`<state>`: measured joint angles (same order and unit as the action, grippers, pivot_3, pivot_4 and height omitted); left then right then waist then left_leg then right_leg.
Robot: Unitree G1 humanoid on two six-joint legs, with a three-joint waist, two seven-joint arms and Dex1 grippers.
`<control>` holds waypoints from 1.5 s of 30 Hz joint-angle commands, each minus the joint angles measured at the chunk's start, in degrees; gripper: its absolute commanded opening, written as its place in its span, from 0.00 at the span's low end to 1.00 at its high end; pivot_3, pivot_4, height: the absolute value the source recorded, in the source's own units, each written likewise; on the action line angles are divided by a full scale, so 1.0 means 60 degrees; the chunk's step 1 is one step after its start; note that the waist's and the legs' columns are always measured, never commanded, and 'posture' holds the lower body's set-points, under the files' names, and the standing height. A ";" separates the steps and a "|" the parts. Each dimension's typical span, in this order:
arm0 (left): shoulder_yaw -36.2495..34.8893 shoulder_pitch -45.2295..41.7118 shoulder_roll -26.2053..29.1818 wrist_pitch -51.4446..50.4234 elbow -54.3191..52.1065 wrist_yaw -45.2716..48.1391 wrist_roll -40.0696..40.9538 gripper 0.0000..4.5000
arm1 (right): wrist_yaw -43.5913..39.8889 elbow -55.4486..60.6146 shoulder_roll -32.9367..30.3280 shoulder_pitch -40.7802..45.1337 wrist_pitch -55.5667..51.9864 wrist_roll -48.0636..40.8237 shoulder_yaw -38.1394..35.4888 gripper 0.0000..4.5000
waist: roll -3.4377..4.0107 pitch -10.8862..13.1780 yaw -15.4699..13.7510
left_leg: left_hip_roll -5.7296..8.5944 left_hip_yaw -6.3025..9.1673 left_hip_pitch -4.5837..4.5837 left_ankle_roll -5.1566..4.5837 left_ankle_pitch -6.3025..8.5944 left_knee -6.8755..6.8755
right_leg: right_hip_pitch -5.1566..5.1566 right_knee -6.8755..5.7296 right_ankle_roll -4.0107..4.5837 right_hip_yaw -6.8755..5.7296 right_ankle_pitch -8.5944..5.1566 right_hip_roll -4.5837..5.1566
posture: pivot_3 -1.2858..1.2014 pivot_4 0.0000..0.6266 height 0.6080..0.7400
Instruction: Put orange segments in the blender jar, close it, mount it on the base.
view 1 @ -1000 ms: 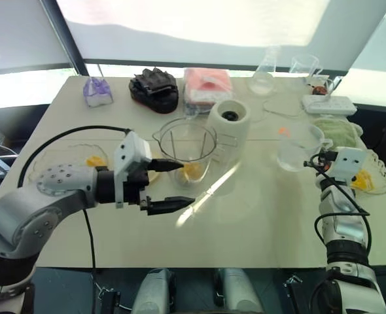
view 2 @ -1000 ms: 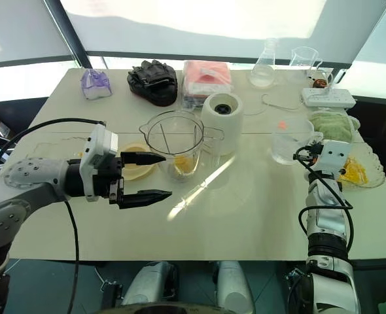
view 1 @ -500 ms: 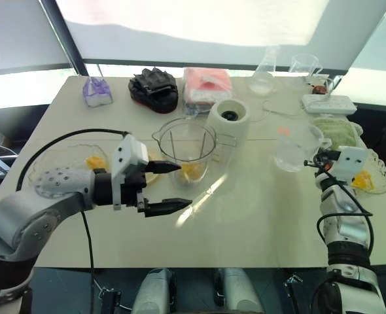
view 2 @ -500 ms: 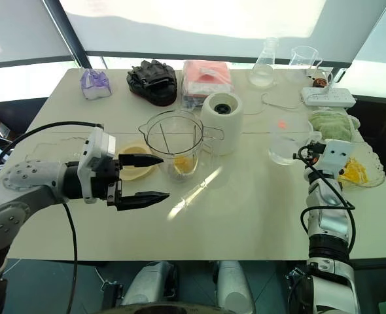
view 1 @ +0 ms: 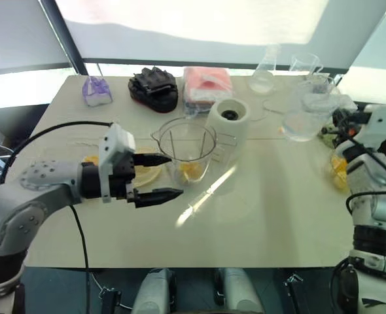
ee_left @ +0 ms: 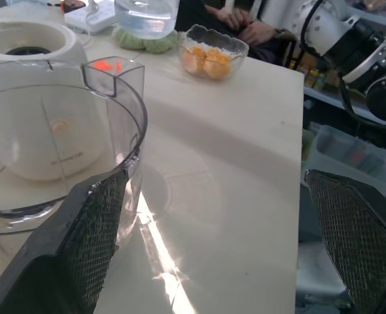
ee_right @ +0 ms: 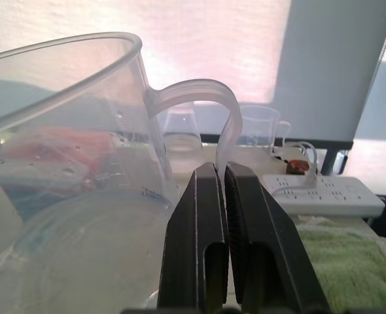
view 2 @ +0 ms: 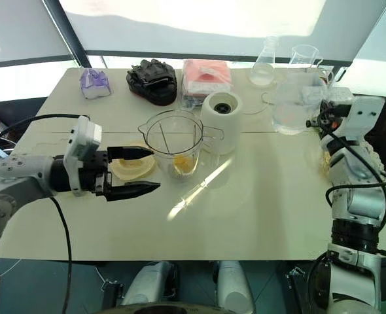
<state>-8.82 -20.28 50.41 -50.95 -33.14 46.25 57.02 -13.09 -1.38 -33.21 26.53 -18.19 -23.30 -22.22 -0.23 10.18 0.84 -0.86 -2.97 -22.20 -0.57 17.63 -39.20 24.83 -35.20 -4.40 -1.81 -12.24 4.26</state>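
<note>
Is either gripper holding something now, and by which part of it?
The right gripper holds the clear jug by its handle. The left gripper is open and holds nothing.

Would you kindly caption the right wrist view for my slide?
Right gripper, fingers shut on the handle of a clear jug, power strip behind.

Clear blender jar (view 1: 188,149), upright and lidless, holds orange segments (view 1: 192,171) just beside the white base (view 1: 229,122).
</note>
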 commanded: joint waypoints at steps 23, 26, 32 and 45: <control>-0.1082 0.0535 0.0850 -0.0209 0.0145 0.0377 0.0487 1.00 | -0.2032 0.1996 -0.0998 0.3411 -0.2506 -0.0435 0.2099 0.02 | -0.0004 0.0007 -0.0037 | -0.0005 -0.0009 -0.0045 0.0000 0.0000 0.0010 | 0.0053 0.0001 -0.0011 0.0003 0.0005 -0.0007 | 0.52 0.24 1.00; -0.1096 0.0584 0.0799 -0.0161 0.0144 0.0311 0.0465 1.00 | -0.2212 0.2055 -0.0854 0.3436 -0.2222 -0.0173 0.2458 0.02 | -0.0005 0.0008 -0.0028 | -0.0003 -0.0014 -0.0046 0.0000 0.0000 0.0010 | 0.0054 0.0003 -0.0011 0.0004 0.0005 0.0000 | 0.52 0.24 1.00; -0.1043 0.0648 0.0773 -0.0079 0.0114 0.0265 0.0376 1.00 | -0.2589 0.2035 -0.0708 0.3392 -0.1347 0.0651 0.3116 0.02 | -0.0005 0.0008 -0.0021 | -0.0004 -0.0013 -0.0047 0.0001 0.0000 0.0010 | 0.0057 0.0000 -0.0018 0.0002 0.0009 -0.0002 | 0.52 0.24 1.00; -0.0953 0.0670 0.0648 -0.0055 -0.0052 0.0054 0.0453 1.00 | -0.2982 0.1440 -0.0375 0.3709 0.0918 0.2676 0.4208 0.02 | -0.0005 0.0008 -0.0014 | -0.0003 -0.0014 -0.0046 0.0003 -0.0001 0.0010 | 0.0057 -0.0001 -0.0022 0.0003 0.0012 -0.0002 | 0.52 0.24 1.00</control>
<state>-13.16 -16.09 54.35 -52.16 -31.87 46.95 59.22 -30.92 6.27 -35.39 46.54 -15.50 -8.48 3.88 -0.26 10.23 0.76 -0.87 -3.05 -22.47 -0.55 17.62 -39.14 25.17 -35.21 -4.54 -1.79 -12.16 4.25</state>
